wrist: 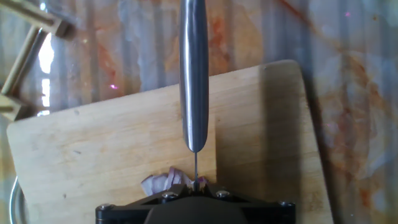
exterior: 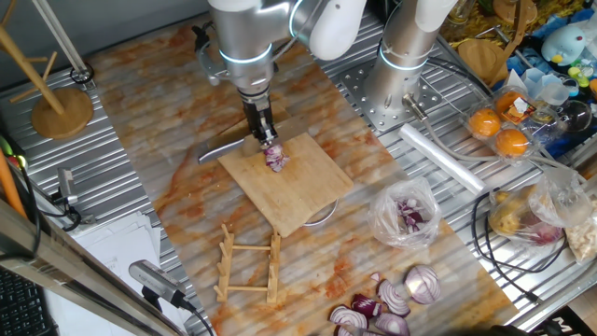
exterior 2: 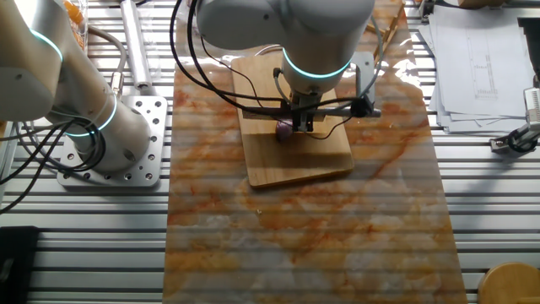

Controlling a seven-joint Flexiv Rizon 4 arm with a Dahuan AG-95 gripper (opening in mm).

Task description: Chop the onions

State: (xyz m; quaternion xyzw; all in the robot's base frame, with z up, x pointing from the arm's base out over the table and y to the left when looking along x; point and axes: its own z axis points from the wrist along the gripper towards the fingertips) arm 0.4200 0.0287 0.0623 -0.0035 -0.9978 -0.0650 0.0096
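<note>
The onions [exterior: 275, 157] are seen as a small purple-white piece on the wooden cutting board [exterior: 303, 191], near its middle. The gripper [exterior: 261, 133] is held directly above them, pressed together on a knife [wrist: 194, 74] with a metal handle.

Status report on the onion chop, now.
Gripper shut on knife, blade down at the onion. Onion on cutting board, mid-board. Nothing in the way.

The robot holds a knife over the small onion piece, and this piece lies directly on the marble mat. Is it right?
Not quite. The knife is over the onion piece, but the piece lies on the wooden cutting board, not on the mat; one fixed view shows it.
</note>
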